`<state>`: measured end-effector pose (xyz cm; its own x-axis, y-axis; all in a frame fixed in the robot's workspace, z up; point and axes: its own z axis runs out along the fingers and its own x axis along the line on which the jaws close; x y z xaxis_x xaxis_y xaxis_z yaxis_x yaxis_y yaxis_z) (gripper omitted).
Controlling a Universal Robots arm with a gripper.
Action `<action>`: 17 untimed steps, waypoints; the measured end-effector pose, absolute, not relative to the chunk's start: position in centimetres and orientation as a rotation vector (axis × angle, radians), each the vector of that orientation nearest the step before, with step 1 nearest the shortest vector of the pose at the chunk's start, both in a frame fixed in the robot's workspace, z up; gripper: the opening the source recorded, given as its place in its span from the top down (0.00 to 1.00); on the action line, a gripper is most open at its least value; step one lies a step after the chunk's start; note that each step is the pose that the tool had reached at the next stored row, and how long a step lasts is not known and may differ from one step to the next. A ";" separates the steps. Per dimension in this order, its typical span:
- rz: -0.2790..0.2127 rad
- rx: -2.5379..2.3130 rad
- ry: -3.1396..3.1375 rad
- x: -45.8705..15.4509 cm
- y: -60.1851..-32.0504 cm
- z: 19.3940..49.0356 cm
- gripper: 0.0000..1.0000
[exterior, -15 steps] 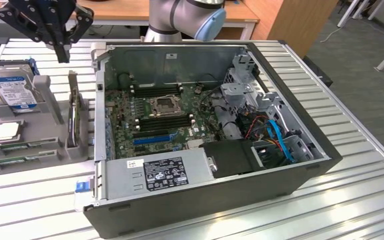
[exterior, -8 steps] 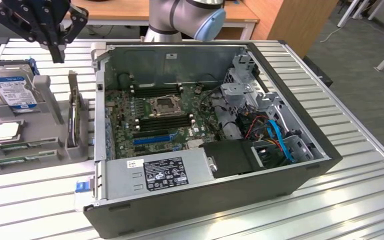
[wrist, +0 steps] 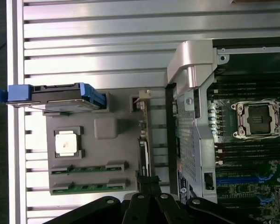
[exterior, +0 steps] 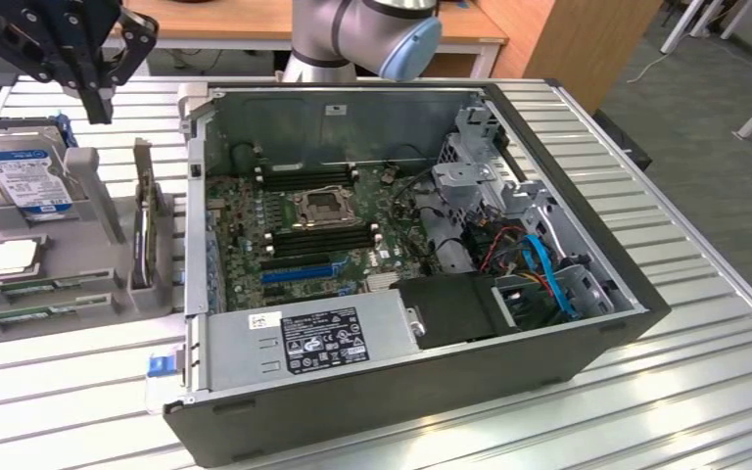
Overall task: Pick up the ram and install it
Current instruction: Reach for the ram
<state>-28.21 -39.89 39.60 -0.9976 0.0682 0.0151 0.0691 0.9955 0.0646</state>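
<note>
Two green ram sticks lie flat in slots at the near end of a grey holder [exterior: 89, 294], one [exterior: 30, 287] beside the other [exterior: 17, 315]; the wrist view shows them too [wrist: 88, 167] [wrist: 88, 187]. My gripper [exterior: 98, 103] hangs high above the holder's far end, over the hard drive, shut and holding nothing. Its black fingers [wrist: 139, 205] meet in the wrist view. The open computer case [exterior: 586, 343] lies to the exterior view's right, with the motherboard's memory slots [exterior: 324, 237] [wrist: 252, 151] on either side of the CPU socket [exterior: 317, 206].
The holder also carries a silver hard drive with a blue label [exterior: 17, 174], a square CPU chip [exterior: 13, 255] and an upright card [exterior: 145, 230]. A power supply [exterior: 310, 338] and cables [exterior: 533, 259] crowd the case. All of it rests on a slatted metal table [exterior: 689, 392].
</note>
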 end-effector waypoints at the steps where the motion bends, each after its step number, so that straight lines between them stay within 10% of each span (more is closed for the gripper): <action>1: -0.102 -0.107 -3.124 -28.3 -39.9 39.6 0.90; 17: -0.101 -0.108 -3.114 -30.6 -39.9 39.5 0.90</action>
<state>-30.62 -39.88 39.55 -0.9973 0.0682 0.0265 0.0698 0.9955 0.0638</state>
